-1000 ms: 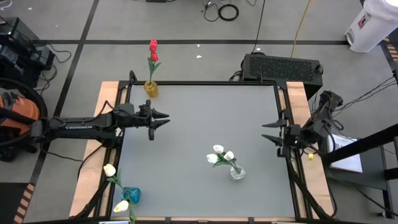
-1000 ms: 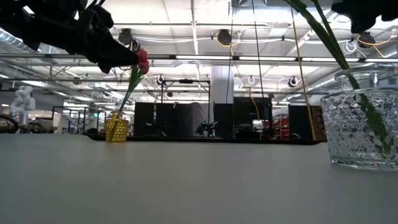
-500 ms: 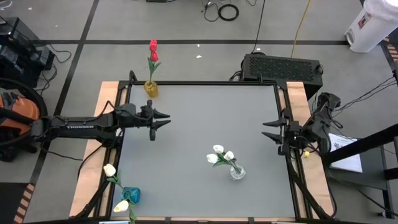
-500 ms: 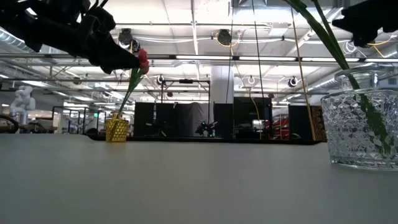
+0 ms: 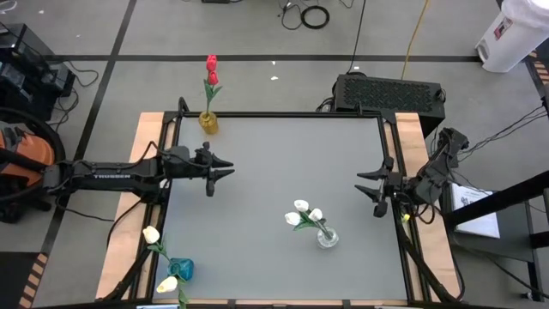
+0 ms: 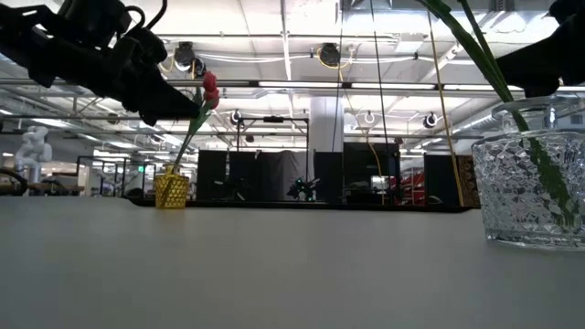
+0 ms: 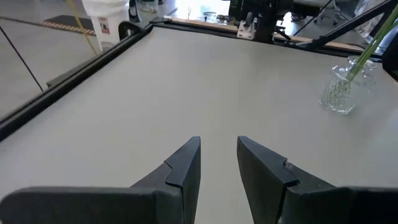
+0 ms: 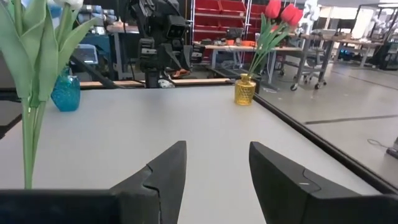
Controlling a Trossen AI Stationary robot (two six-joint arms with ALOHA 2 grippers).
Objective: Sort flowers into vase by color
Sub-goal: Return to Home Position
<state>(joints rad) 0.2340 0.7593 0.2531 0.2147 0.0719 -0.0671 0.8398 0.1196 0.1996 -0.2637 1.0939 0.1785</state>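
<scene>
Red flowers [image 5: 211, 67] stand in a yellow vase [image 5: 208, 122] at the table's far left edge. White flowers [image 5: 302, 214] stand in a clear glass vase [image 5: 327, 239] right of the middle, toward the near edge. Cream-yellow flowers [image 5: 152, 233] stand in a blue vase [image 5: 181, 269] at the near left corner. My left gripper [image 5: 230, 168] hovers open above the table's left part, pointing right, with nothing between its fingers [image 7: 186, 163]. My right gripper [image 5: 364, 190] hovers open by the right edge, pointing left, also with nothing between its fingers [image 8: 168, 168].
A black frame rail [image 5: 283, 114] runs around the grey table top. A dark box [image 5: 388, 91] sits on the floor behind the far right corner. Bare grey surface [image 5: 283, 163] lies between the two grippers.
My right gripper has sunk toward the table, rolled about its own axis and come slightly in from the right edge. My left gripper has sunk a little. The flowers and vases have stayed where they were.
</scene>
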